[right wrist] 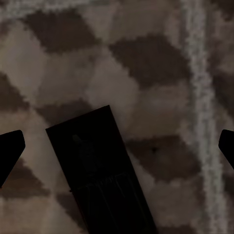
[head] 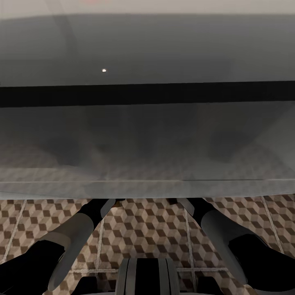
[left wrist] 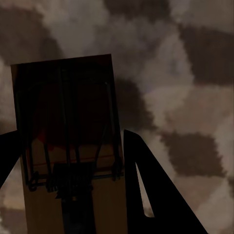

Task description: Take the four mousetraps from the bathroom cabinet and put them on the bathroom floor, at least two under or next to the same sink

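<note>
From the head camera, I see my trunk (head: 147,276) lowest in frame, with both forearms reaching forward over the bathroom floor (head: 143,229), its cube-patterned tiles split by pale grout lines. The left arm (head: 78,233) and right arm (head: 221,231) both run under the front edge of a wide grey slab (head: 147,139), which stands in the way and hides both wrists and whatever they carry. Beyond that edge a dark horizontal band (head: 147,93) crosses the slab, and a small bright dot (head: 104,70) shows farther up.

In the left wrist camera, a mousetrap (left wrist: 68,126) sits between the left gripper (left wrist: 73,185) fingers, one dark finger (left wrist: 156,195) pressed against its side, so I read that tool as clamped on the board. Its long axis runs along the fingers, its far end pointing away from the wrist, red mark and wire visible, the tiles behind it.

In the right wrist camera, the right gripper (right wrist: 117,151) stands spread wide, fingertips (right wrist: 9,148) at either edge. A second mousetrap (right wrist: 100,175) lies in shadow against the tiles between them, touching neither, its long axis slanted across the gap.
</note>
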